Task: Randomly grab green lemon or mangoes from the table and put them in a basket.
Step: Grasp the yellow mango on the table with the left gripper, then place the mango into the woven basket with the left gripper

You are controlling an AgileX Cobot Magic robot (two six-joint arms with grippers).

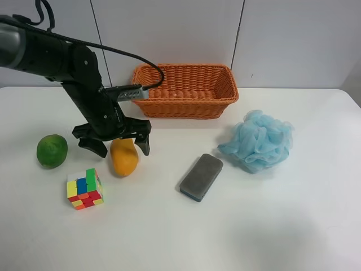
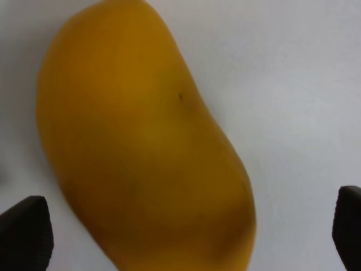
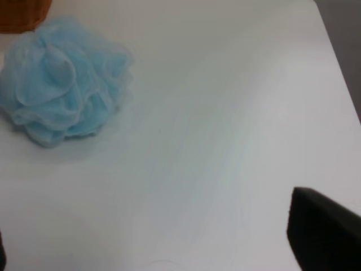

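Yellow-orange mango fills my left wrist view. The left pincer hangs over it with its jaws spread, one dark tip on each side of the fruit and neither touching the skin. I judge this the grasp step on the mango. It lies on the white worktop, between the green lemon and the wicker basket, which has no fruit in it. Next I would lower a little, close across the fruit's narrow width, then lift and carry it up over the basket's near wall. The right pincer looks spread too, over bare worktop near the blue mesh pouf.
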